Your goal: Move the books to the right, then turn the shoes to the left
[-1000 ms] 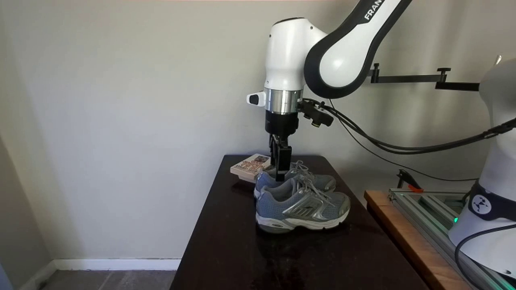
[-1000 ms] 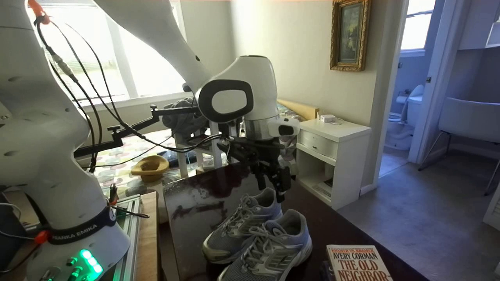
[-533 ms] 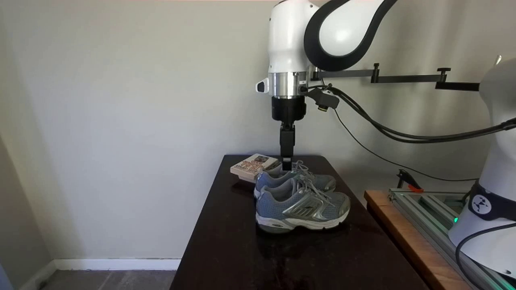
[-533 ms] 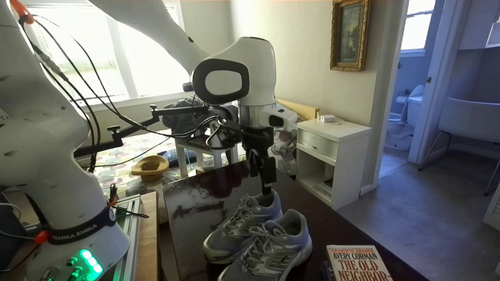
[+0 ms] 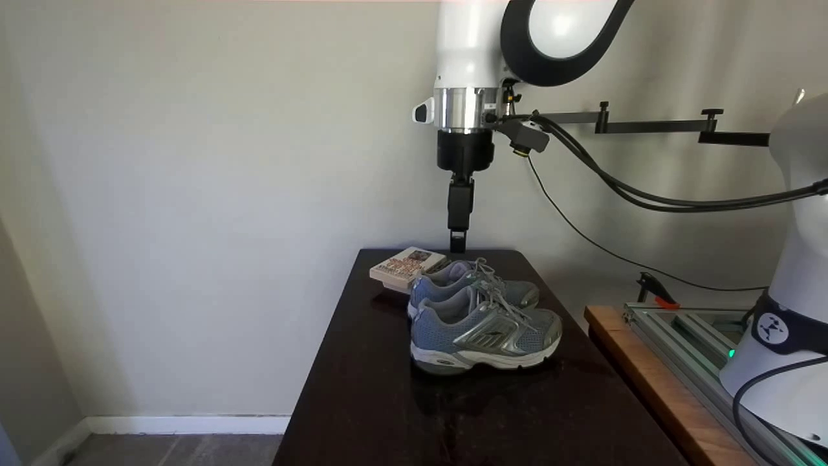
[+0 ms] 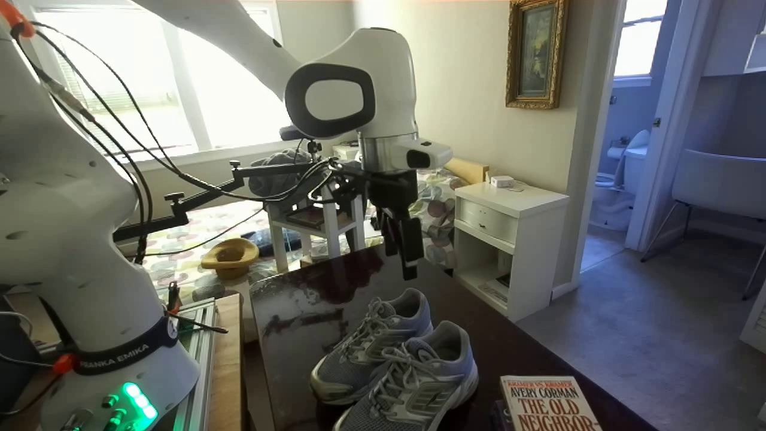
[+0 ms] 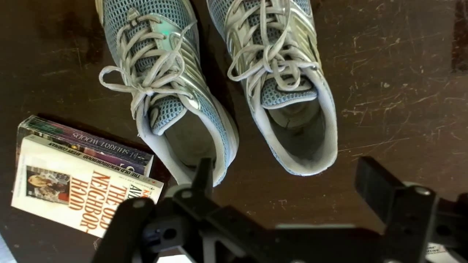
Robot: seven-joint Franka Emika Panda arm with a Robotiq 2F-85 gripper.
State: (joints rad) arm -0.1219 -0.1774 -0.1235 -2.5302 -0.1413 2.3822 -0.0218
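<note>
- Table (image 5: 349, 401): dark brown top, scratches visible in the wrist view.
- Robot arm (image 6: 389, 72): white, reaching over the table, last link pointing down.
- Nightstand (image 6: 535, 257): white, standing beyond the table in an exterior view.
- Framed picture (image 6: 534, 60): gilt frame, hung higher than the nightstand.
- Shoes (image 5: 485, 327): grey-blue pair, silver trim, laces tied; upright side by side on the table, toes toward the robot's base (image 5: 776, 401).
- Gripper (image 7: 285, 164): jaws spread wide; in both exterior views a gap shows between its tips and the shoes below. In the wrist view one finger covers part of a heel.
- Books (image 7: 84, 175): two, stacked on the table; pale "The Old Neighborhood" on top, dark spine showing beneath. Just beside one shoe's heel; contact cannot be told.
</note>
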